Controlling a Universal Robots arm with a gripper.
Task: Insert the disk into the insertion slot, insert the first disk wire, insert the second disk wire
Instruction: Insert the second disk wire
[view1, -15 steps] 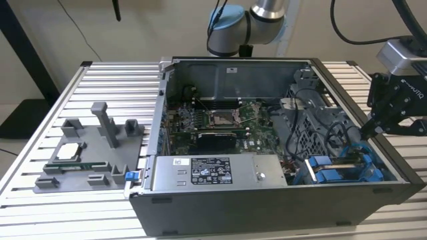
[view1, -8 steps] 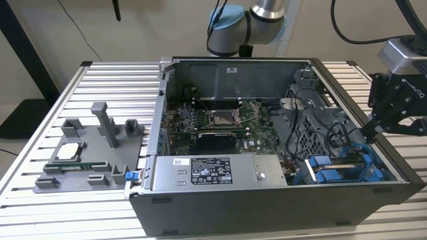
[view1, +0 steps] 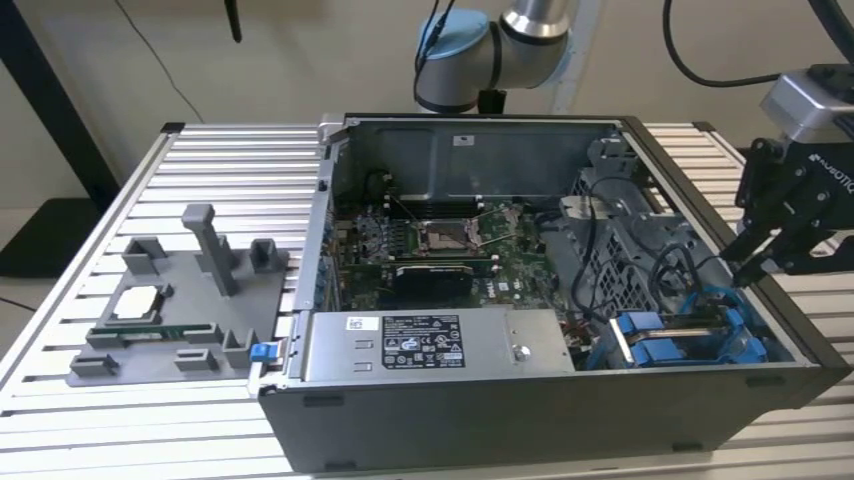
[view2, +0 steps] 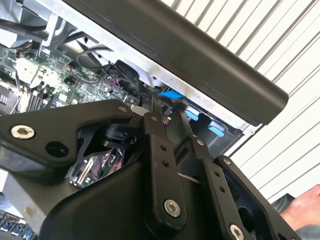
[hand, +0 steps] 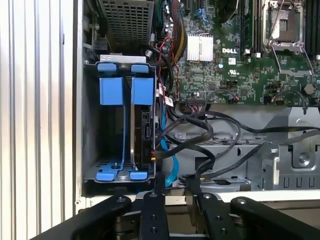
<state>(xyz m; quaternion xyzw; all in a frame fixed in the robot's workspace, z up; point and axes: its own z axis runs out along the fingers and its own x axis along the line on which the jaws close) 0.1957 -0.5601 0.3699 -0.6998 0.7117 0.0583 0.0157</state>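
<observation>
The disk (hand: 142, 132) stands on edge in the insertion slot (hand: 137, 59) of the grey drive cage, in a corner of the open computer case (view1: 561, 420) on the slatted table (view1: 200, 150); black cables (hand: 210, 145) loop just beside the cage across the metal floor, and a blue cable (hand: 169, 150) runs down along the disk's side, between the disk and those loops; the motherboard (hand: 225, 75) with its bare socket (hand: 287, 20) lies beyond the cables; a grey fixture (view1: 174, 320) sits well apart on the exterior view's left; the disk shows as a dark narrow edge, with bright blue carrier tabs at both ends, the broader tab (hand: 142, 90) toward the motherboard side; the neighbouring bay (hand: 107, 135) carries a blue frame with open room down to its perforated floor; the claw (hand: 175, 186) hangs above the case's side wall near the cage, its fingers apart with nothing clamped between them; the dark case wall (view2: 190, 55) runs close past the fingertips (view2: 155, 112).
</observation>
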